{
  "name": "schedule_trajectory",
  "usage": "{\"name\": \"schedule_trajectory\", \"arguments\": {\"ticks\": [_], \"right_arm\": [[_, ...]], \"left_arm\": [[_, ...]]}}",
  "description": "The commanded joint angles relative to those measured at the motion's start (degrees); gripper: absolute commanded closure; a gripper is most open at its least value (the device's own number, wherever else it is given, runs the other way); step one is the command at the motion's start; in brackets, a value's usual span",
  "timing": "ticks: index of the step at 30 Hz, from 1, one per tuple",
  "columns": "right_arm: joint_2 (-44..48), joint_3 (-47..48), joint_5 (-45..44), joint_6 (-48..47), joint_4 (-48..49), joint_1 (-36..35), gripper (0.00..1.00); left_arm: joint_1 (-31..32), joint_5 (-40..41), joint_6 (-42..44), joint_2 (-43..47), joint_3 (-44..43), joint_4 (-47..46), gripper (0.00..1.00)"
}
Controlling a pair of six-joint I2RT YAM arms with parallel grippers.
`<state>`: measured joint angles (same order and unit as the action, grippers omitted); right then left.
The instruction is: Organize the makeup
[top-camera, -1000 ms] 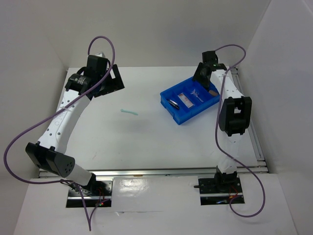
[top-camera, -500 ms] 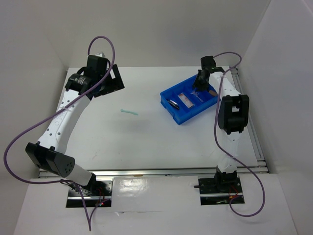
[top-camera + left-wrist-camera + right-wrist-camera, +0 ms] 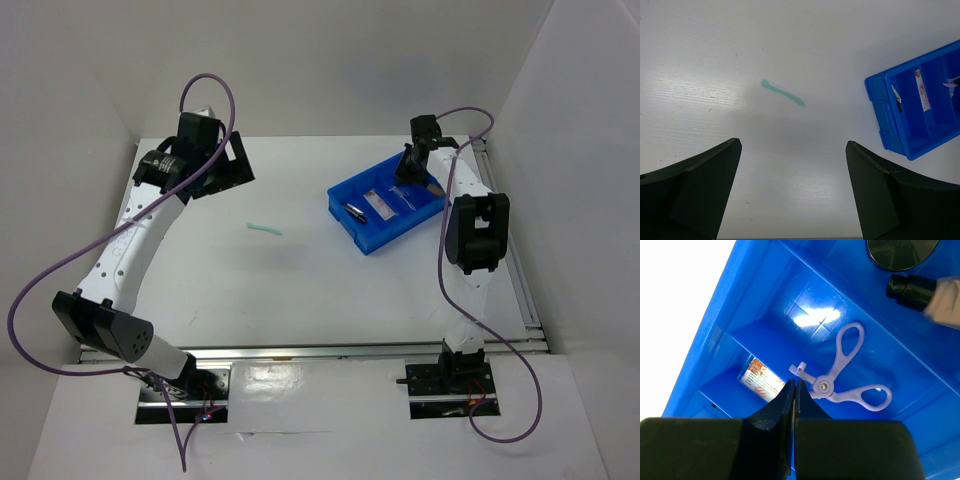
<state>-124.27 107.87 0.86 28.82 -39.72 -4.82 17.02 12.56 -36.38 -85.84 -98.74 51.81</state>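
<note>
Mint-green stick (image 3: 264,229) lies alone on the white desk (image 3: 300,300), well apart from the blue bin (image 3: 405,230) on the right, where the other makeup sits. The coming move seems to turn on this piece, since nothing else is left out in the open.

From above, the stick is on the left half of the desk, much nearer the left arm than the right. In the left wrist view it lies ahead of the left end effector (image 3: 792,145), close to the midline between the two fingers and a little to the left. Its long axis runs on a slant, the paler end up and left, the other end down and right toward the bin. The left end effector is spread wide and holds nothing. I judge the wrist would have to turn so that the fingers close across that slant, not along it.

The right end effector (image 3: 794,390) hangs inside the bin with its fingers pressed together on nothing, the tips just beside the purple looped piece (image 3: 825,385) and near the pinkish packet (image 3: 760,382).
</note>
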Motion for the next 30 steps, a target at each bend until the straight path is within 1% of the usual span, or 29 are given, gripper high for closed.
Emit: {"name": "schedule_trajectory", "arguments": {"ticks": [1, 6, 9, 14, 16, 19, 25, 27, 30], "right_arm": [[2.0, 0.6, -1.4, 0.4, 0.3, 0.4, 1.00], [3.1, 2.2, -2.0, 1.7, -0.9, 1.0, 1.00], [3.6, 2.2, -1.2, 4.0, -0.9, 2.2, 1.00], [6.5, -3.0, 5.1, 7.7, 3.1, 5.1, 1.00], [7.2, -4.3, 5.7, 8.4, 4.3, 5.6, 1.00], [7.2, -3.6, 5.7, 9.1, 4.3, 5.6, 1.00], [5.4, -3.6, 3.2, 11.8, 5.4, 5.6, 1.00], [4.8, -3.6, -0.2, 12.3, 5.4, 4.2, 1.00], [4.3, -3.6, -1.7, 12.8, 7.1, 2.6, 1.00]], "left_arm": [[-0.3, -0.4, -0.2, -0.3, -0.6, -1.2, 0.00], [-0.3, -1.0, -0.2, -0.3, -0.6, -1.2, 0.00], [-0.3, -1.0, -0.2, -0.3, -0.6, -1.2, 0.00], [-0.3, -1.0, -0.2, -0.3, -0.6, -1.2, 0.00], [-0.3, -1.0, -0.2, -0.3, -0.6, -1.2, 0.00], [-0.3, -1.0, -0.2, -0.3, -0.6, -1.2, 0.00], [-0.3, -1.0, -0.2, -0.3, -0.6, -1.2, 0.00], [-0.3, -0.4, -0.2, -0.3, -0.6, -0.7, 0.00], [-0.3, 0.1, -0.2, -0.3, -0.6, -0.7, 0.00]]}}
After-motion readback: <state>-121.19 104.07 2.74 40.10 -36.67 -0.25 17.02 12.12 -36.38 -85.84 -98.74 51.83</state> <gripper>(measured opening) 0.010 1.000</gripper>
